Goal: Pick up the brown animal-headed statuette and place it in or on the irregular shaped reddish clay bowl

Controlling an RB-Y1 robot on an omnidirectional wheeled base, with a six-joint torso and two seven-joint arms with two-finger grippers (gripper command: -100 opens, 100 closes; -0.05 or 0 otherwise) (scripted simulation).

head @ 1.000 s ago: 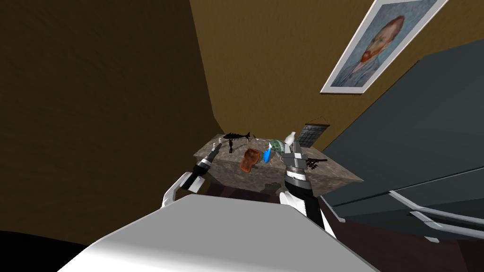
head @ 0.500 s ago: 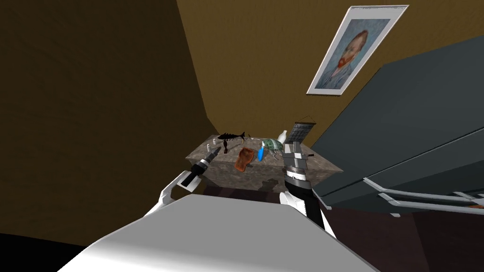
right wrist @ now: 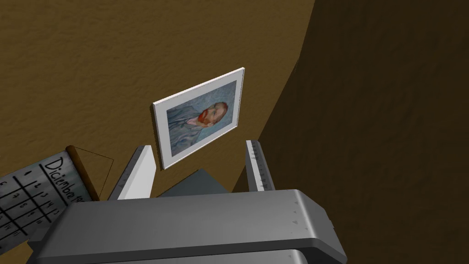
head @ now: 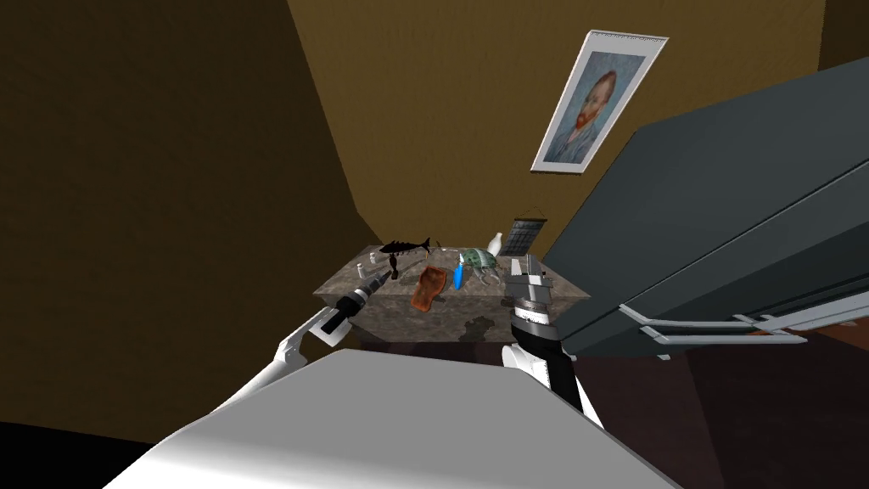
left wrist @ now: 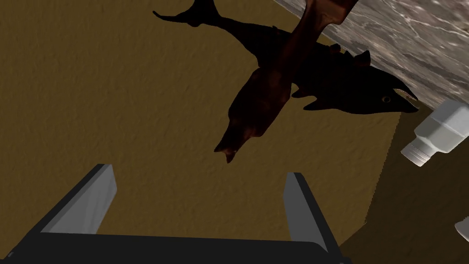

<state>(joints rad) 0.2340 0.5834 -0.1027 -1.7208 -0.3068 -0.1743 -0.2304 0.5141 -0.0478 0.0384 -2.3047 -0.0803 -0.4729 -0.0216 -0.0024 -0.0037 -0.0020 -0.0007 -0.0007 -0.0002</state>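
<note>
Left gripper (left wrist: pixel 199 201), spread wide and empty, faces the brown animal-headed statuette (left wrist: pixel 263 96) just ahead. It stands upright on the tabletop (left wrist: pixel 412 27), in front of a black shark figure (left wrist: pixel 348 82). The right gripper (right wrist: pixel 197 172), likewise spread, is farther off.

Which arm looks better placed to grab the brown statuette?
Left. Its open fingers face the statuette, close ahead, in front of the black shark. The right gripper is aimed upward, away from the table.

A black shark figure (left wrist: pixel 352 82) sits near a white bottle (left wrist: pixel 435 133).
</note>
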